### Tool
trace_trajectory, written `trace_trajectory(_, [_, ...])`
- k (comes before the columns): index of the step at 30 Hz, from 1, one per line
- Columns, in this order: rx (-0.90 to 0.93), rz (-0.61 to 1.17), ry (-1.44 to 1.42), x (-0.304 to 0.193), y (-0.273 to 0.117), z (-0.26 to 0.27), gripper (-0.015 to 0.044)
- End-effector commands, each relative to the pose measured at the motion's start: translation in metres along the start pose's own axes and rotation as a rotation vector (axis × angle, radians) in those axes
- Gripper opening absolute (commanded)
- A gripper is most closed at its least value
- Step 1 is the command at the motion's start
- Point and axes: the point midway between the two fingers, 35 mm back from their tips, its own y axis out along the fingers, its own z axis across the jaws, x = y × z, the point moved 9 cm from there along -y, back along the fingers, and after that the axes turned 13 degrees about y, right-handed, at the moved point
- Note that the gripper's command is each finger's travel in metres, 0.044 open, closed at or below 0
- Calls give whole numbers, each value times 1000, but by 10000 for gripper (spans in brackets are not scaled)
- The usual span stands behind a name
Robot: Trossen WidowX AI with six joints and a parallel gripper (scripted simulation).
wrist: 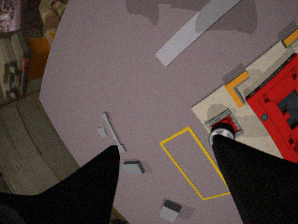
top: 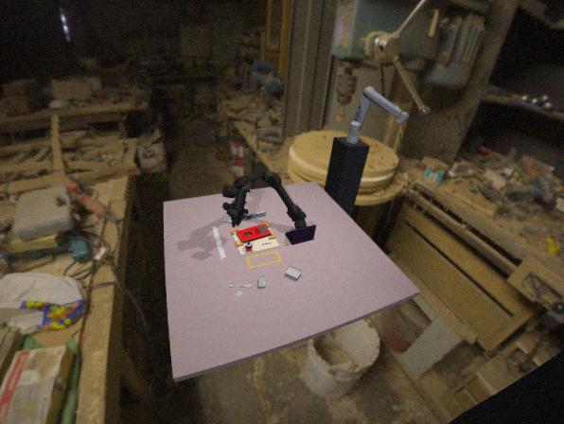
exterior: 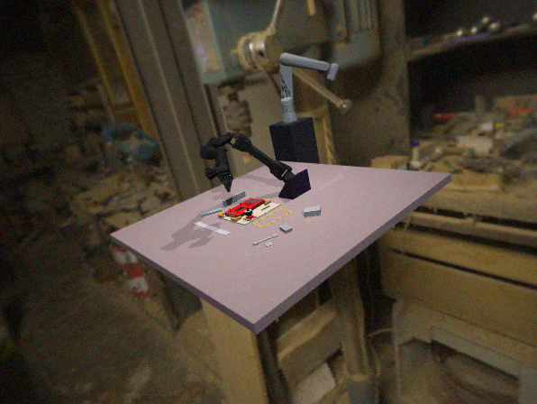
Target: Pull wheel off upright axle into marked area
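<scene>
The small dark wheel [top: 248,246] [exterior: 248,211] [wrist: 221,133] sits on its upright axle above a red base, near one corner of the cream board [top: 273,244] [exterior: 261,221] [wrist: 204,105]. The marked area, a yellow outline [top: 265,264] [exterior: 277,218] [wrist: 181,171], lies flat on the table beside the board with nothing inside it. My gripper [top: 235,223] [exterior: 229,189] [wrist: 166,147] is open and empty, pointing down above the table, off the board's far side. In the wrist view one fingertip overlaps the wheel's edge, but the gripper is well above it.
A red plate [top: 255,233] [wrist: 270,107] lies on the board. A pale strip [top: 219,243] [exterior: 211,228] [wrist: 185,42] lies beside it. A grey block [top: 292,273] [exterior: 312,211], a smaller block [top: 261,282] [exterior: 286,229] and a thin rod [top: 240,286] [exterior: 266,239] lie beyond the outline. Grey bars stand behind the board.
</scene>
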Motion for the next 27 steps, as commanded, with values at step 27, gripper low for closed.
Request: trace_trajectory(27, [-537,42,-625,-69,69,-13,300])
